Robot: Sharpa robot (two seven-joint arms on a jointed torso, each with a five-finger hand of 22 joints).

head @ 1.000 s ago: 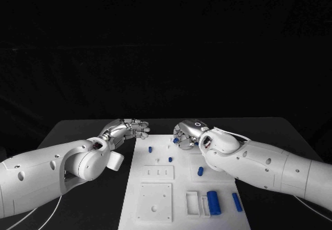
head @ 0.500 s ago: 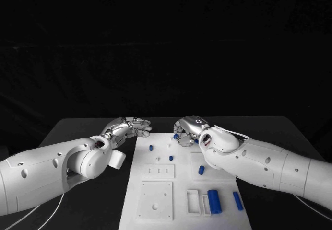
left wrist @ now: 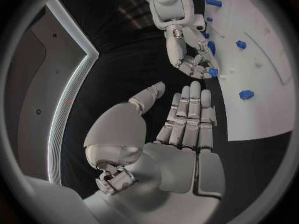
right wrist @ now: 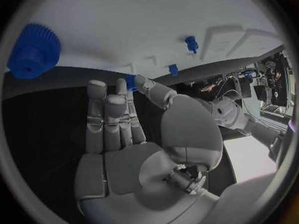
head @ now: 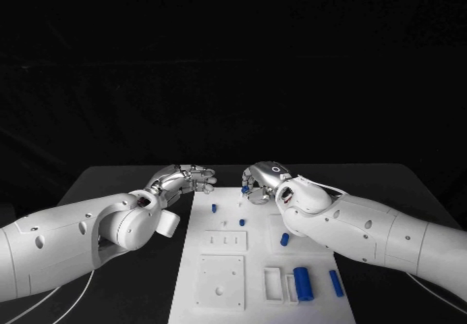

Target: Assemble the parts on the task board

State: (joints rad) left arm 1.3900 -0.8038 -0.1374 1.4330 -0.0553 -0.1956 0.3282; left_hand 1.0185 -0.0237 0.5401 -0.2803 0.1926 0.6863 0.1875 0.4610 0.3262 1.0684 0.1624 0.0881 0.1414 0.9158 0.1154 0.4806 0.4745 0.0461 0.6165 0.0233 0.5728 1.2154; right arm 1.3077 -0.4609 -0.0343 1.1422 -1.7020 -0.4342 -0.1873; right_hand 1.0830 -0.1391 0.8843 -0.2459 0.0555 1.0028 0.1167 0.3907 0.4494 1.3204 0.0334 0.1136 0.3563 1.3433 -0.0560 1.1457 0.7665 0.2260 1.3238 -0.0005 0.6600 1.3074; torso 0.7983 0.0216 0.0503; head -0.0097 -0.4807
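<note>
The white task board (head: 253,244) lies in the middle of the black table. My right hand (head: 262,179) hovers over the board's far edge and pinches a small blue part (head: 245,190) between thumb and a finger; the right wrist view shows that part (right wrist: 131,82) at the fingertips. My left hand (head: 183,179) hangs just beyond the board's far left corner, facing the right hand. Its fingers (left wrist: 187,117) are stretched out with nothing in them. From the left wrist, the right hand (left wrist: 190,59) and its blue part (left wrist: 213,72) are seen above the board (left wrist: 268,69).
Two short blue pegs (head: 214,208) (head: 241,223) stand in the board's far half, and another blue piece (head: 283,239) lies at mid-board. A thick blue cylinder (head: 301,283) and a thin blue rod (head: 335,283) lie near the front right. A blue gear (right wrist: 31,50) sits on the board.
The right hand has drifted a little to the left and toward the far edge of the board. The right hand still holds the small blue part.
</note>
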